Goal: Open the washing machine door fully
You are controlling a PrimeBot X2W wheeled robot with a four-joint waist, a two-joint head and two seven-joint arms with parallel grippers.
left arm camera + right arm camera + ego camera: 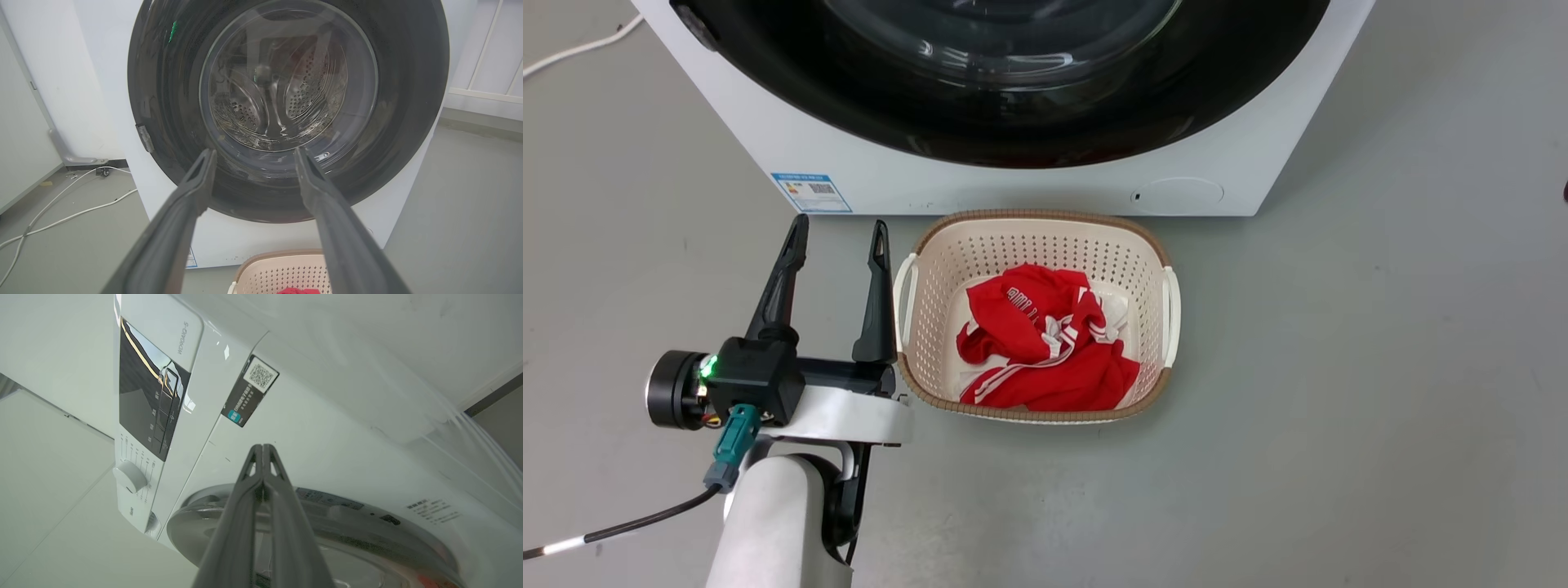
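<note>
Washing machine door (1013, 106) appears shut on the front of the washing machine (1013, 189).
Right gripper (262, 446) pressed together near the door rim; left gripper (840, 223) spread, empty, beside the basket (1033, 217); risk: closed fingers slip off the glossy rim, door unopened.

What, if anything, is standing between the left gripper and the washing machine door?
Nothing visible. In the left wrist view the open left gripper points straight at the washing machine door across open air. The laundry basket sits on the floor to the gripper's right, not between them.
</note>
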